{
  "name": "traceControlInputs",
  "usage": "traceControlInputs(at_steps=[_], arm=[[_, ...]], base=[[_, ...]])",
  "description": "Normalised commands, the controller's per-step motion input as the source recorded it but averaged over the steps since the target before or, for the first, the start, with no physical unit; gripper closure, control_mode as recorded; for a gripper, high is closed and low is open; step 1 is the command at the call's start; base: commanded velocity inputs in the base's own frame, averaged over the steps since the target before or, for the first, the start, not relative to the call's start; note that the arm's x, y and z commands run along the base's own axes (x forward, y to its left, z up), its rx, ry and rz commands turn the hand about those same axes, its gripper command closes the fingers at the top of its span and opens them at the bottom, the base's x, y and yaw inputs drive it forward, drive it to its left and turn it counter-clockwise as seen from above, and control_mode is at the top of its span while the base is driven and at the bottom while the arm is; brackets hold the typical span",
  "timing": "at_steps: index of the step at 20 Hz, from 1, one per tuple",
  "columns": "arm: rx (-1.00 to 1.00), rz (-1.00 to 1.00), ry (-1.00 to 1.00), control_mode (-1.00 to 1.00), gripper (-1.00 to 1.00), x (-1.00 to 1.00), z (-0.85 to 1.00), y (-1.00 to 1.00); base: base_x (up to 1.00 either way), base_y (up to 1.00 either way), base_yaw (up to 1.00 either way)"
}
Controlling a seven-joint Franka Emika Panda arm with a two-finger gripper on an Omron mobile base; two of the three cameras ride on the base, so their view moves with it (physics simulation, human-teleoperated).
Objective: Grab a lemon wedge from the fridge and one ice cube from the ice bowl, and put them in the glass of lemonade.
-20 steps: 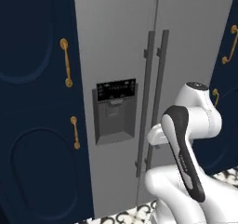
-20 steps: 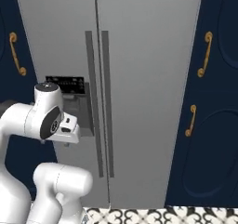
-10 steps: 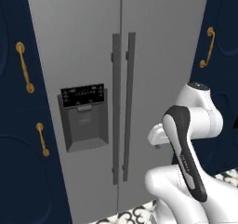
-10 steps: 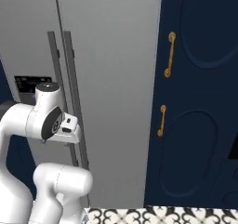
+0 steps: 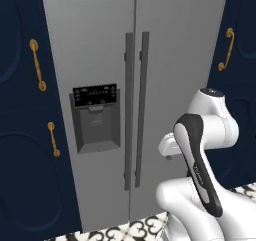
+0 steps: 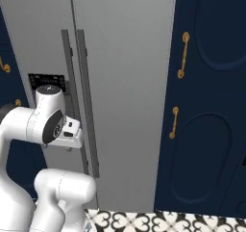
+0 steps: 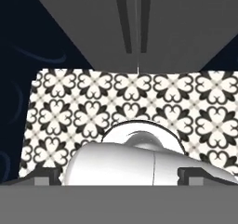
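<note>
Currently the tool [image 7: 119, 174], fingers spread wide, points at the patterned floor [image 7: 116, 97] before the closed fridge [image 5: 175, 60].

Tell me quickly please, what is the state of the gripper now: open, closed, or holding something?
Gripper: open, jaws spread wide, holding nothing; it points down at the patterned floor in front of the closed fridge.

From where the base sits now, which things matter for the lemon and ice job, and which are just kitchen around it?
For the job:
- fridge, both doors shut
- its two long handles, meeting at the door seam
- gripper, open, pointing down at the floor

Just around:
- dispenser panel on the left door
- navy cupboards with brass handles
- patterned floor tiles
</note>
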Motion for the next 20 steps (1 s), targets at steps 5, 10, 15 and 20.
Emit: traceControlInputs(at_steps=[5,10,15,20], arm=[[0.00,0.00,0.00,1.00,-1.00,0.00,0.00,0.00],[0.00,0.00,0.00,1.00,-1.00,0.00,0.00,0.00],[0.00,0.00,0.00,-1.00,-1.00,0.01,0.00,0.00],[0.00,0.00,-0.01,-1.00,-1.00,0.21,0.17,0.00]], base=[[-0.05,0.03,-0.05],[0.00,0.00,-0.03],[0.00,0.00,0.00],[0.00,0.00,0.00]])
